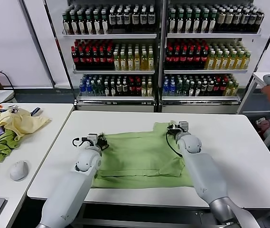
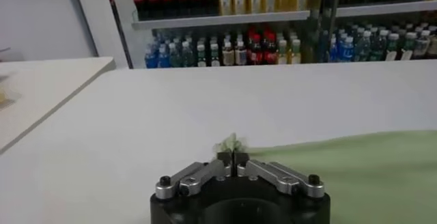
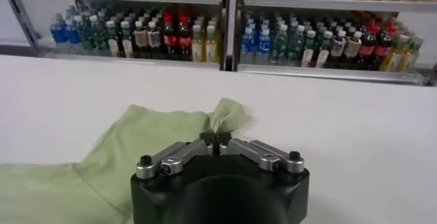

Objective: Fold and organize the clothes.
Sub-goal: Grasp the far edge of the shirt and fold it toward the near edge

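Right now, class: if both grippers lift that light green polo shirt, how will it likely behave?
The light green polo shirt will probably sag between the left gripper and right gripper, since the pinched fabric bunches into soft tufts. It lies thin and flat on the white table, so it is likely light and will drag rather than slide stiffly.

Soft matt cloth shirt (image 1: pixel 139 154)

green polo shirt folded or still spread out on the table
Mostly spread: the green polo shirt lies flat on the white table, its far edge pinched by the left gripper and the right gripper.
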